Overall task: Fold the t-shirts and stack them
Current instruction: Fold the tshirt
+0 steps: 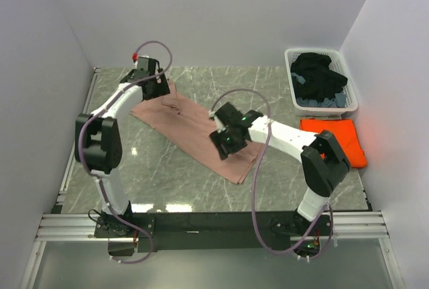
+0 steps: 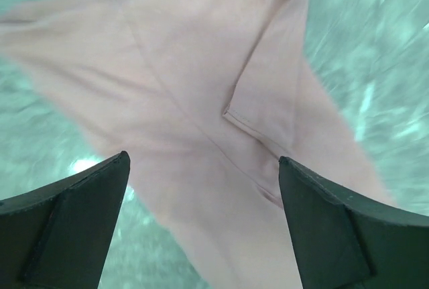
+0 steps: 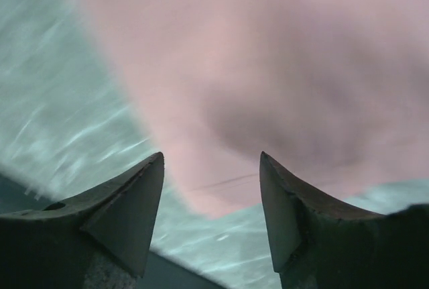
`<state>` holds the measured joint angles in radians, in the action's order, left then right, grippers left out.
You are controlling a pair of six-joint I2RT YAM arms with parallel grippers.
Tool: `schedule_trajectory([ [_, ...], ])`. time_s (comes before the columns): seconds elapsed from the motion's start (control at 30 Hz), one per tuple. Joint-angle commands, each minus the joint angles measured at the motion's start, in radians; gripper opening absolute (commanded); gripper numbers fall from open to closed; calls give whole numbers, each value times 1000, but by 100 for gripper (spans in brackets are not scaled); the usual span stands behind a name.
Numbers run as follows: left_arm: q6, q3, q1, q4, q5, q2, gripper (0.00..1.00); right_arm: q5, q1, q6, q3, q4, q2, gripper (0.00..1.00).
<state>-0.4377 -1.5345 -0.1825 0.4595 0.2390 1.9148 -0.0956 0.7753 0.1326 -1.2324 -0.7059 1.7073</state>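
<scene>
Left hand (image 2: 202, 161) hangs released at the upper left of the overhead view. Its two dark fingers (image 2: 67, 222) are spread wide with nothing between them, over one end of the dusty-pink cotton t-shirt (image 2: 201, 68). Right hand (image 3: 211, 157), likewise spread and empty, sits above the shirt's lower right end, near the middle of the frame. The shirt lies flat as a long band running diagonally across the grey-green marbled counter (image 1: 281, 94). At the right edge, well apart from it, a bright-orange t-shirt (image 1: 342, 138) lies as a neat flat rectangle just below a white plastic laundry basket (image 1: 315, 50) holding dark clothes (image 1: 318, 78).

The cotton looks light and limp and is likely to sag or bunch. I judge it best pinched at corners or hem edges, both ends at once. The left wrist view alone shows a sleeve (image 2: 268, 101) folded over the body with its stitched hem. The right wrist view, blurred, shows the cloth's rounded edge against the counter. Only the overhead view shows the orange shirt and the basket.
</scene>
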Motion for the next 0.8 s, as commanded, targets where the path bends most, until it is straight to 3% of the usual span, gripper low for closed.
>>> schedule_trajectory([
  [0.0,-162,13,9,77,85,-111,97,53,-79,-22,14,71,-3,67],
  [0.17,-248,48,9,110,63,-70,92,4,-145,-30,22,103,64,67],
  [0.43,-245,50,9,127,71,-17,90,-70,-136,-24,57,62,163,64],
  [0.53,-223,73,9,125,71,-40,89,-104,-78,-16,71,30,186,63],
  [0.77,-162,134,9,133,106,-151,90,-234,197,97,-15,-89,221,61],
])
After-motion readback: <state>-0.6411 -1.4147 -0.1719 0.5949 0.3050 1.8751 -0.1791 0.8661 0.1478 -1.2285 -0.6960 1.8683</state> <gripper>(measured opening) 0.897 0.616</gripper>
